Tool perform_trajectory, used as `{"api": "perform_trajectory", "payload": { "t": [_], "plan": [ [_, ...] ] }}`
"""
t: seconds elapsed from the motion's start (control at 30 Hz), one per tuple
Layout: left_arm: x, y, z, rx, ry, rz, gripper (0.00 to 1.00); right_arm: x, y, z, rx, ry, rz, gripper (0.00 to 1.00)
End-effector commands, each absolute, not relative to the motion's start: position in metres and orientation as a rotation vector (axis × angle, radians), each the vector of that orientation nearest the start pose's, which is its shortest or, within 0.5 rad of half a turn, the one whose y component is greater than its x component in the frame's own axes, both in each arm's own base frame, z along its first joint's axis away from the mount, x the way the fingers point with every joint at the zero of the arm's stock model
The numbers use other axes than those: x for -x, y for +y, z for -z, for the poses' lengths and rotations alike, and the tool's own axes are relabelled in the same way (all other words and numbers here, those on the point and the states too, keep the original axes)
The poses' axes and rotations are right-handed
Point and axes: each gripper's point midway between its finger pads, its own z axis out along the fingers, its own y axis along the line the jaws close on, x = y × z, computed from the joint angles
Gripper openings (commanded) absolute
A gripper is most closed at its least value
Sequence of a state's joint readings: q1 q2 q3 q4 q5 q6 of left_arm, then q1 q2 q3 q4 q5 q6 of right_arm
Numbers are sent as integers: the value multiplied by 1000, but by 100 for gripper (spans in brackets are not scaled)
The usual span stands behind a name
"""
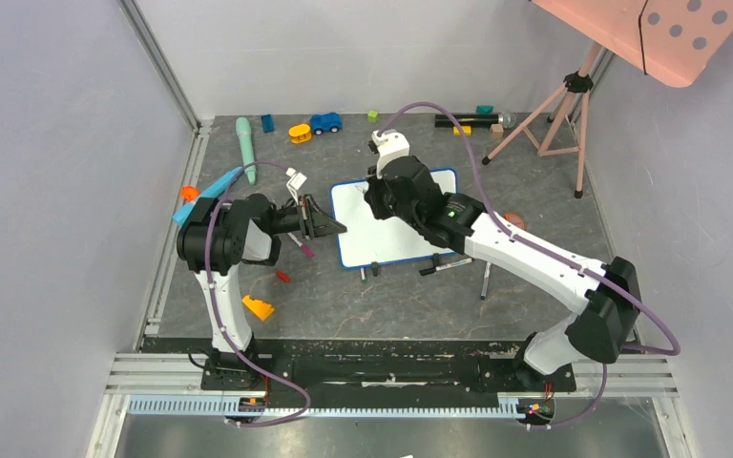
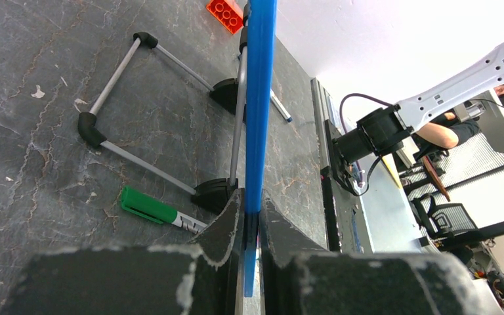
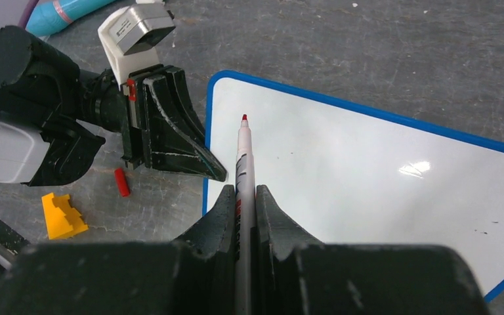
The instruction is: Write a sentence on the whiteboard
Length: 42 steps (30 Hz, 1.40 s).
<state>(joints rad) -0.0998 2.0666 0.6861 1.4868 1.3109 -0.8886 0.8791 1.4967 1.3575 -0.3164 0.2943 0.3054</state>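
On grey tabletop point(image 1: 420, 305), blank blue-framed whiteboard point(image 1: 372, 239)

Left gripper point(image 2: 251, 200) tight on the whiteboard point(image 3: 367, 197) rim; right gripper point(image 3: 246, 193) tight around a red-tipped marker point(image 3: 244, 154)

Left arm point(image 1: 230, 317) and right arm point(image 1: 525, 250) share white shells, black joints, purple cables point(image 1: 659, 329), scuffed pincer fingers point(image 3: 220, 220).

R arm point(image 1: 511, 243) hides whiteboard's point(image 1: 361, 239) rt part.
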Motion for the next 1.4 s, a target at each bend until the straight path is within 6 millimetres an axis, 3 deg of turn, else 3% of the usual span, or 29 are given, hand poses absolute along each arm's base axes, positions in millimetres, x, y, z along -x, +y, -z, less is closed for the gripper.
{"api": "perform_trajectory", "payload": {
  "t": [0.0,0.33,0.73,1.37],
  "plan": [
    [-323,-210,-105,-628,1675,1633,2,-323,340,-272,430,1962,-455,0],
    [-321,-210,-105,-653,1671,1637,2,-328,365,-259,506,1994,-436,0],
    [-321,-210,-104,-653,1674,1641,2,-341,357,-244,458,2020,-328,0],
    [-319,-210,-104,-663,1675,1646,2,-350,362,-236,463,2018,-295,0]
  ]
}}
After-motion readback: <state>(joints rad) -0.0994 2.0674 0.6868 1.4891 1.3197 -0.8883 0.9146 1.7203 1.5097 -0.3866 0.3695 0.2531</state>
